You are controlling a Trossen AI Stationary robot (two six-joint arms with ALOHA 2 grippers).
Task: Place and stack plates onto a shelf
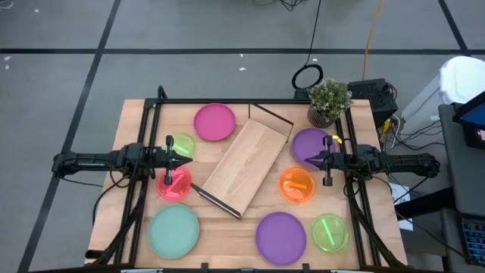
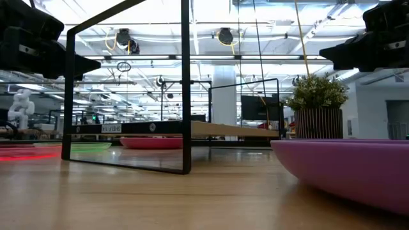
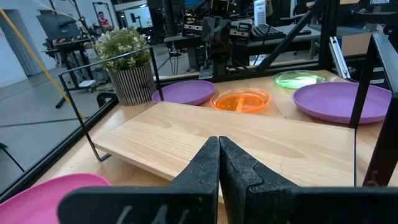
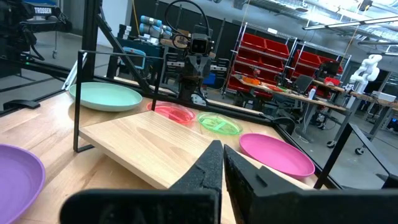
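At frame left the left hand (image 1: 182, 161) hovers closed and empty above the red plate (image 1: 173, 186). The shelf (image 1: 241, 165) lies diagonally at centre, bare. At right the right hand (image 1: 312, 160), closed, hangs over a purple plate (image 1: 309, 142).

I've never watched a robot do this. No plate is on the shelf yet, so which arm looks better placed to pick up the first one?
Probably the left. Its gripper hangs shut between the red plate and the lime green plate. The right gripper, also shut, is near the orange plate, so it's close. The shelf lies between them.
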